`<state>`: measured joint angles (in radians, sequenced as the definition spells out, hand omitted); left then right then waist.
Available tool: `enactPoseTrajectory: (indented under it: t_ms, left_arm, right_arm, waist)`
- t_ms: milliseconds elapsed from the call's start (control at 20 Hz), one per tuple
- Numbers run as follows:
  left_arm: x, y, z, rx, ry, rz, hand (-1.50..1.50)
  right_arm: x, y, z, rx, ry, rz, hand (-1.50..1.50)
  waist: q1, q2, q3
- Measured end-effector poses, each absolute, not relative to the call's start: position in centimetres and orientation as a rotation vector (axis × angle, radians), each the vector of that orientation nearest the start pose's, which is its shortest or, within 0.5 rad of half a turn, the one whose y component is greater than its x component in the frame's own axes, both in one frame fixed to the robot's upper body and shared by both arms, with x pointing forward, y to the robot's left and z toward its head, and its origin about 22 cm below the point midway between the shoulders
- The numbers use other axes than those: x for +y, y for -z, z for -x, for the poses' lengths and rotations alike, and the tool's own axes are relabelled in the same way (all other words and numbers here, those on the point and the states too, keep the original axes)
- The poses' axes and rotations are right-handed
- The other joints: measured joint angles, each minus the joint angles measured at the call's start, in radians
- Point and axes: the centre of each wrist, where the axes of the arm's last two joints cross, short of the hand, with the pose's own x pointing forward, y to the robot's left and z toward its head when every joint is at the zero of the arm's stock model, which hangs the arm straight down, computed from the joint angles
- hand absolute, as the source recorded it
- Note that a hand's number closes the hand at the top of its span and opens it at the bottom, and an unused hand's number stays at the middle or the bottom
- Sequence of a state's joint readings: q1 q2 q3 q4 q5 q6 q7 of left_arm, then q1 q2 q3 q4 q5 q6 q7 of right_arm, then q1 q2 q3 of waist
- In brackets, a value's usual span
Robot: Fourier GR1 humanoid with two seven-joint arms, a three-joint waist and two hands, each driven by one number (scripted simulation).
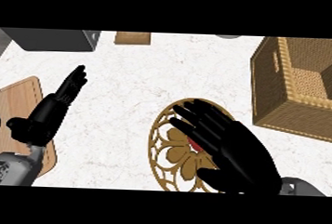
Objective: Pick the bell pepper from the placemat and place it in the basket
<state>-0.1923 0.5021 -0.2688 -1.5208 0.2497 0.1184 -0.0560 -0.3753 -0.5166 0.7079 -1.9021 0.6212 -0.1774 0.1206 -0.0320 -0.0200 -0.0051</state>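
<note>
Basket (293, 85) holds nothing; open right robot hand (229, 146) covers bell pepper (193, 143) on placemat (169, 146).

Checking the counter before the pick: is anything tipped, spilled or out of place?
Nothing stands out. The wicker basket sits upright; the gold placemat lies flat, with the red bell pepper mostly hidden under the right hand. The left hand rests open at the left.

view: my head, one camera only | facing: steeply down on the counter (128, 112) | range: close | frame: basket (293, 90) upper right, my forearms entering below it
</note>
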Motion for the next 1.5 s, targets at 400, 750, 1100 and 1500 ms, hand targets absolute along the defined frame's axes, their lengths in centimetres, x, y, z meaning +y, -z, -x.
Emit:
enactPoseTrajectory:
  t_ms: [400, 750, 1100, 1500]
  left_arm:
    - [27.3, -5.2, -27.7, -1.668, 0.364, -0.073, 0.00]
    - [27.7, -5.5, -27.8, -1.681, 0.368, -0.056, 0.00]
    - [27.2, -6.1, -28.3, -1.690, 0.376, -0.051, 0.00]
    - [26.5, -6.1, -28.4, -1.690, 0.379, -0.040, 0.00]
  right_arm:
    - [-14.6, -16.7, -20.0, -1.685, -1.638, 0.686, -1.50]
    - [-16.0, -21.8, -17.2, -1.493, -1.719, 0.674, -1.50]
    - [-17.0, -23.3, -17.0, -1.479, -1.683, 0.655, -1.50]
    - [-17.1, -20.4, -18.9, -1.517, -1.605, 0.608, -1.50]
  waist:
    - [0.004, 0.004, -0.001]
    - [0.018, 0.013, 0.002]
    - [0.028, 0.017, 0.004]
    - [0.033, 0.020, 0.006]
